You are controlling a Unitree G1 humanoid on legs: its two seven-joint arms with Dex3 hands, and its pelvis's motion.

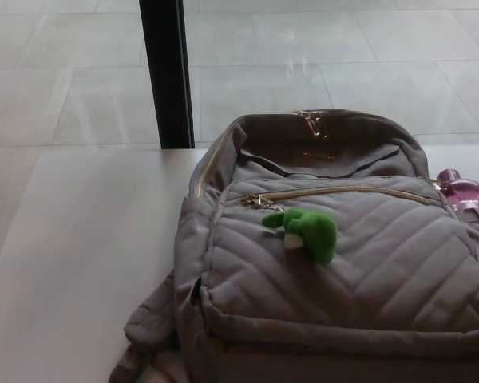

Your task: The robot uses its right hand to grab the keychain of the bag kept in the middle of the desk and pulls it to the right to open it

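Keychain, head view: green plush charm hanging off the gold zipper pull at the left end of the front-pocket zipper on the grey quilted backpack, which lies on the white desk. Likely light, soft, squashy; best pinched near the clip, not the fluff. Zipper looks closed. Pink bottle touches the bag's right side, so room to pull rightward is tight; left is open. Neither hand shows, so finger state unknown.
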